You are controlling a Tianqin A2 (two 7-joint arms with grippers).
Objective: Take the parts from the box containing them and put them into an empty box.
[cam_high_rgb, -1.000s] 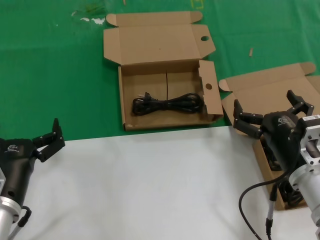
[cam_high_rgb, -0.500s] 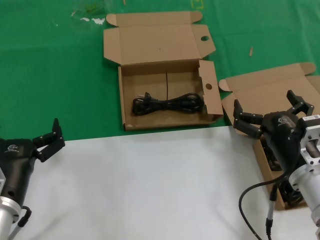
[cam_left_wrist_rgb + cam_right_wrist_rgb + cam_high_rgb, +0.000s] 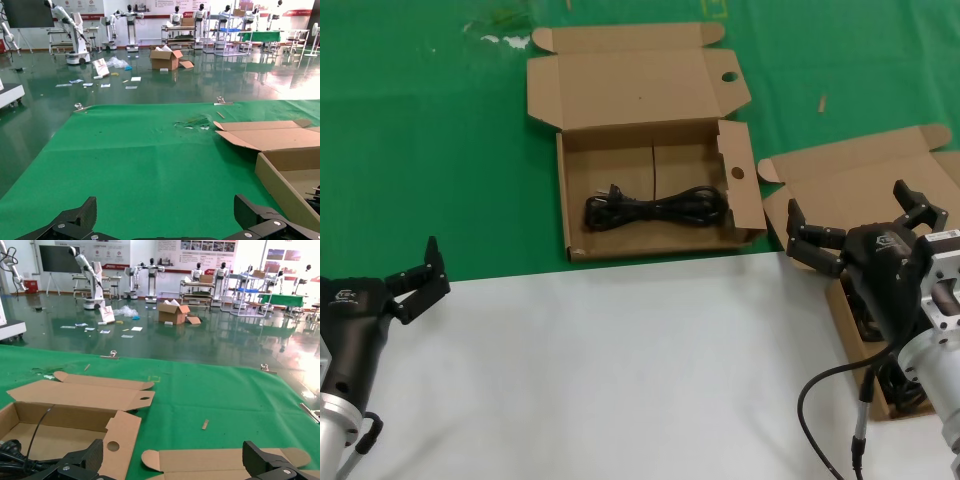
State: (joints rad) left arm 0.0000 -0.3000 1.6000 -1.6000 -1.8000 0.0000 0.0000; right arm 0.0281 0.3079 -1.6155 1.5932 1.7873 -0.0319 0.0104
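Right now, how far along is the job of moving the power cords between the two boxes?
One cord already lies in the box with punched holes. Nothing is in hand: the right gripper is open above the plain-lidded box, where more black cords show beside the arm. The left gripper waits open at the white table edge. Those remaining cords are left to move.

Holed mailer box [image 3: 650, 150]: upper centre of head view, lid open flat behind it, one coiled black power cord [image 3: 655, 209] lying lengthwise inside. Plain-lid box [image 3: 850, 185]: right edge, open, partly hidden; dark cord bundles [image 3: 905, 395] visible inside.
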